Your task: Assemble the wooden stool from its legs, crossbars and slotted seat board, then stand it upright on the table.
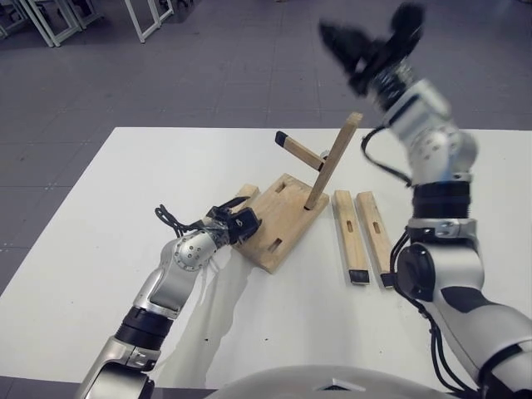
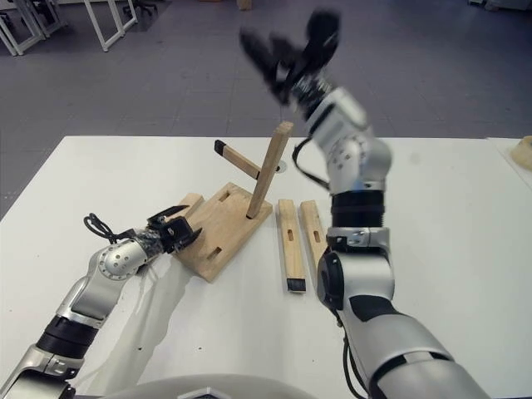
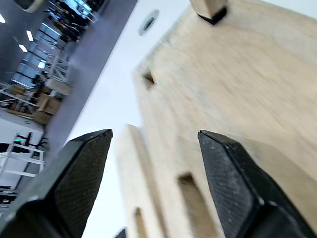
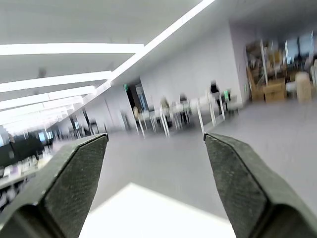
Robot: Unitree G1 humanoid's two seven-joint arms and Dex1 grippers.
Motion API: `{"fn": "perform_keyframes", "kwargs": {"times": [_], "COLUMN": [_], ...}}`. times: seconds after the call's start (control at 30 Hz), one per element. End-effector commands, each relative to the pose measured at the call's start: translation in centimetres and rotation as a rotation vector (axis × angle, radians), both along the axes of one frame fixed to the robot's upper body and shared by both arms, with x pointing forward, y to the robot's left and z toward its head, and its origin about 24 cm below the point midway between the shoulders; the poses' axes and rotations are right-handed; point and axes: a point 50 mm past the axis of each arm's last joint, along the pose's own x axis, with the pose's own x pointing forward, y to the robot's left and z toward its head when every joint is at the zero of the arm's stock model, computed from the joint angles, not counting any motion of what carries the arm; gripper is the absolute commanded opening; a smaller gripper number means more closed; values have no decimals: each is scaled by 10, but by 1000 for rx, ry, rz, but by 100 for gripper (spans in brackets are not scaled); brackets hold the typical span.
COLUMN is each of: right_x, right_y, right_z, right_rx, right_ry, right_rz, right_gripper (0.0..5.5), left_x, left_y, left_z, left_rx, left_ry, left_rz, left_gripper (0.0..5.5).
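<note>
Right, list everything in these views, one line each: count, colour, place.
table: 1, white, under all the parts
seat board: 1, light wood with slots, lying on the table
standing leg: 1, light wood, leaning up out of a slot in the board's far right corner
bar: 1, light wood with a black end, sticking sideways out of the standing leg
loose legs: 2, light wood with black tips, flat side by side, right of the board
wooden piece: 1, light wood, at the board's far left edge
left gripper: 1, black fingers open, at the board's left edge
right gripper: 1, black fingers open, empty, raised high above the table
</note>
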Motion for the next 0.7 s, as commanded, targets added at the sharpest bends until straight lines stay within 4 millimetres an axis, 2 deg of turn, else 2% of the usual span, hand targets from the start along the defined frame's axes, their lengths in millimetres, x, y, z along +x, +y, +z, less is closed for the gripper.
{"fn": "perform_keyframes", "kwargs": {"times": [0.03,0.07,0.2,0.3,0.53,0.6,0.7], "right_x": [-13,-14,-34,-57,-108,-121,-142], "right_y": [-33,-41,-86,-100,-103,-104,-101], "right_z": [1,-8,-80,-117,-201,-215,-223], "right_rx": [10,-4,-136,-195,-386,-450,-487], "right_ry": [0,27,219,327,553,570,570], "right_rz": [-104,-140,-321,-351,-348,-372,-415], "right_gripper": [357,357,357,357,357,357,357], "left_x": [8,8,-1,-7,-18,-22,-29], "left_y": [15,20,47,53,53,55,53], "left_z": [18,16,-4,-13,-25,-28,-29], "left_rx": [-34,-25,96,112,110,117,105], "left_ry": [-91,-84,14,44,130,166,209], "left_rz": [76,95,133,145,83,69,28], "left_gripper": [320,320,320,320,320,320,320]}}
